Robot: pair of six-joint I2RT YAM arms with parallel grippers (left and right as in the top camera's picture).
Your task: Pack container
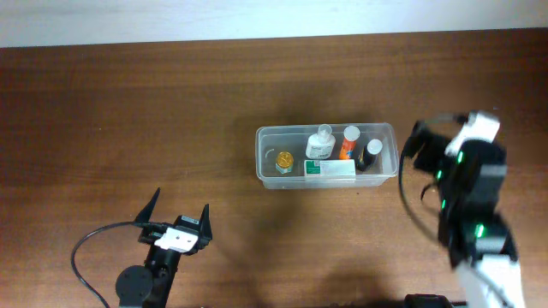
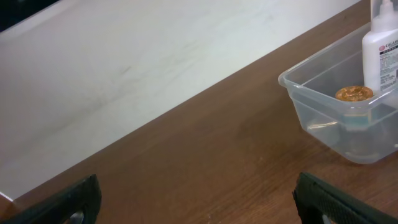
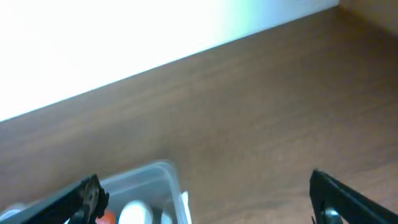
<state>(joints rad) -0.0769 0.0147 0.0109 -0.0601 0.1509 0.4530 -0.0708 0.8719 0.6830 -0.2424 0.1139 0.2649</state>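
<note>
The container (image 1: 259,154) stands on the table (image 1: 128,103), holding three bottles (image 1: 321,142), a box (image 1: 330,168) and a gold-lidded jar (image 1: 283,160). The left gripper (image 1: 181,200) is well apart from its front-left corner, fingers spread wide over bare wood. The right gripper (image 3: 204,180) hangs just off its right end, fingers wide, seemingly clear of the rim.
</note>
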